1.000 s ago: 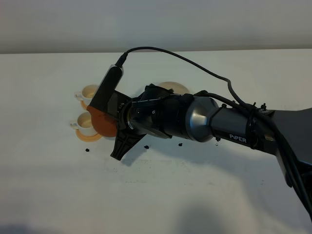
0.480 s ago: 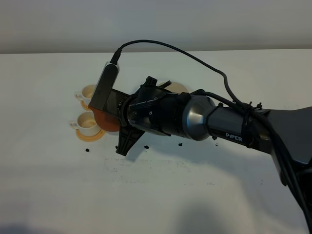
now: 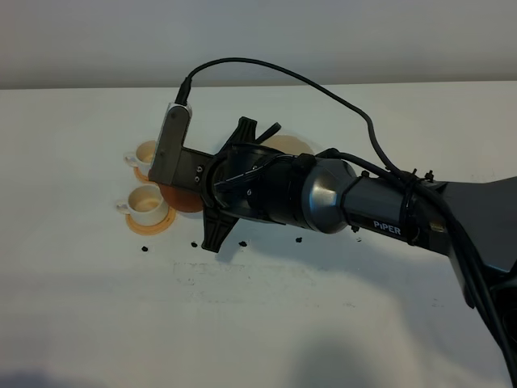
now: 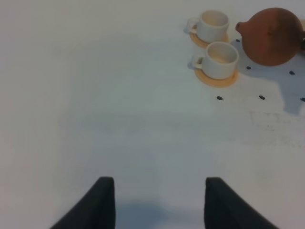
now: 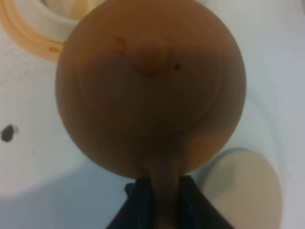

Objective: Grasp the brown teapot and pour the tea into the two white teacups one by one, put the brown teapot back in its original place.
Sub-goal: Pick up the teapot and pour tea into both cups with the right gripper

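Observation:
The brown teapot [image 3: 184, 199] hangs in my right gripper [image 3: 196, 187], just right of the two white teacups. The right wrist view shows the teapot [image 5: 150, 86] from behind, with the jaws shut on its loop handle [image 5: 162, 191]. In the left wrist view the teapot [image 4: 271, 36] points its spout toward the far cup [image 4: 214, 25]. The near cup [image 4: 220, 58] stands in front of it. Both the far cup [image 3: 148, 152] and the near cup [image 3: 145, 201] stand upright. The pale beige coaster [image 3: 289, 145] lies bare behind the arm. My left gripper [image 4: 157, 202] is open and empty over bare table.
Each cup stands on a small orange-tan coaster [image 4: 217, 77]. Small black specks [image 4: 219, 98] lie on the white table around the cups and the teapot. The right arm [image 3: 380, 214] reaches across the middle from the right.
My right wrist has rolled back, bringing the teapot from a tilt over the near cup toward level and slightly away to the right. The cups have not moved.

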`<state>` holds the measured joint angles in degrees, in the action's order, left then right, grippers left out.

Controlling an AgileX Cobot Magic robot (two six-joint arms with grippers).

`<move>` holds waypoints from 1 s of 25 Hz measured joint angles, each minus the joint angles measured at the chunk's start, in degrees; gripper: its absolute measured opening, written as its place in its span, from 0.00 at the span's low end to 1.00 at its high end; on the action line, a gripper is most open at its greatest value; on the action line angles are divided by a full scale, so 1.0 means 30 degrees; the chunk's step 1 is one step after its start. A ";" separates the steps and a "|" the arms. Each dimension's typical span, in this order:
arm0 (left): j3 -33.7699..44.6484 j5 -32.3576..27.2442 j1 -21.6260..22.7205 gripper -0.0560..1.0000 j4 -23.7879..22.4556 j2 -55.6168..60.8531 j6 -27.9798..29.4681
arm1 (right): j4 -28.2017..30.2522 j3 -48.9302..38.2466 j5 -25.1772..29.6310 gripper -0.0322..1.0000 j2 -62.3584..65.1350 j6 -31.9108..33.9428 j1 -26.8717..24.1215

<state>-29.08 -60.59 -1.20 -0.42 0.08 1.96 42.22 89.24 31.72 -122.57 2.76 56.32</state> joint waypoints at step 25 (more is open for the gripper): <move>0.0000 0.0000 0.0000 0.48 0.0000 0.0000 0.0000 | 0.4087 0.0000 0.0060 0.11 0.0000 -0.0035 0.0554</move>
<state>-29.08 -60.59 -1.20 -0.42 0.08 1.96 54.48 89.24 31.90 -122.57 2.65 57.99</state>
